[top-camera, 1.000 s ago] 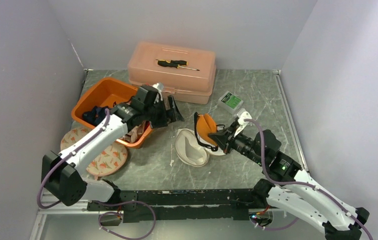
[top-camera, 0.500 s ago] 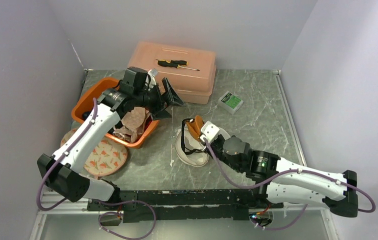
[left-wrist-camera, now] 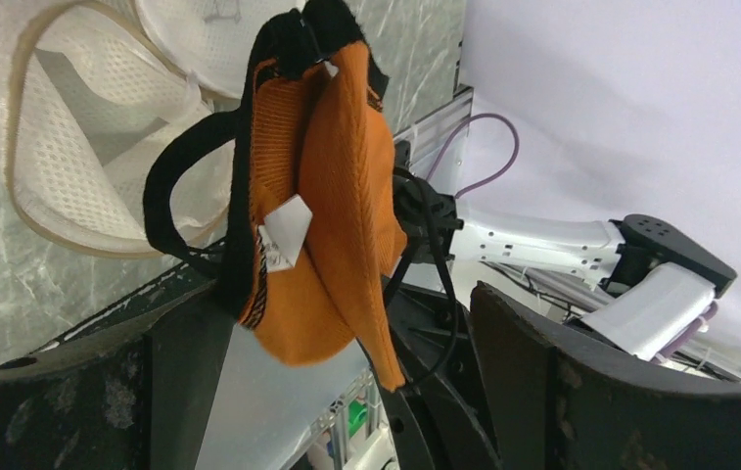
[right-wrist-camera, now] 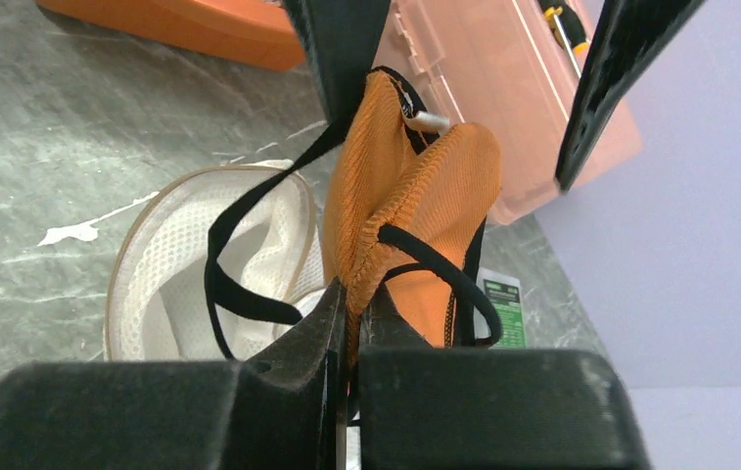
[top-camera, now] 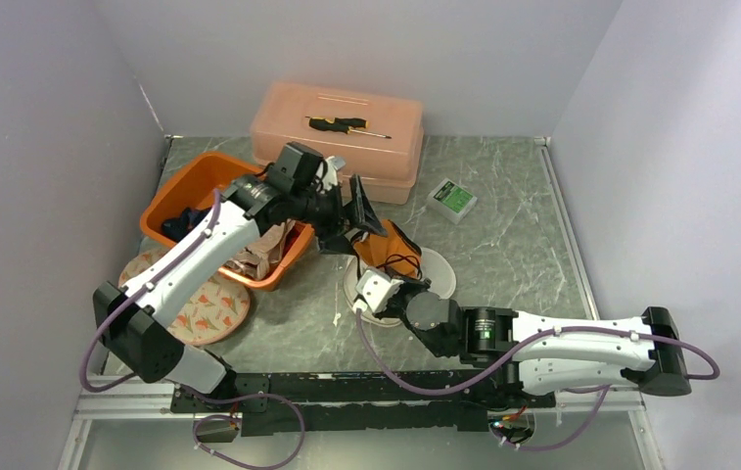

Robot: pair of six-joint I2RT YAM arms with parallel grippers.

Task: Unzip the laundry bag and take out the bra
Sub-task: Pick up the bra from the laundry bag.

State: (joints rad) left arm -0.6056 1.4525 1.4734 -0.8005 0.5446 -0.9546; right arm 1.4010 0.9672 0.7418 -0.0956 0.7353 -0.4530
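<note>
The orange bra (top-camera: 389,247) with black straps hangs above the open white mesh laundry bag (top-camera: 438,271). My right gripper (top-camera: 397,281) is shut on the bra's lower edge, seen in the right wrist view (right-wrist-camera: 351,328), where the bra (right-wrist-camera: 415,211) stands up over the bag (right-wrist-camera: 175,269). My left gripper (top-camera: 351,225) is open, its fingers on either side of the bra's upper part without closing on it. In the left wrist view the bra (left-wrist-camera: 332,186) hangs between the spread jaws (left-wrist-camera: 347,382), with the bag (left-wrist-camera: 102,127) behind.
An orange bin (top-camera: 205,191) of clothes stands at the left, and a patterned round mat (top-camera: 205,308) lies in front of it. A pink toolbox (top-camera: 342,137) with a screwdriver (top-camera: 347,124) on it stands at the back. A small green box (top-camera: 451,199) lies to the right.
My left arm has moved a little right, up to the bra, jaws open. My right arm has drawn left and nearer, keeping the bra gripped above the bag.
</note>
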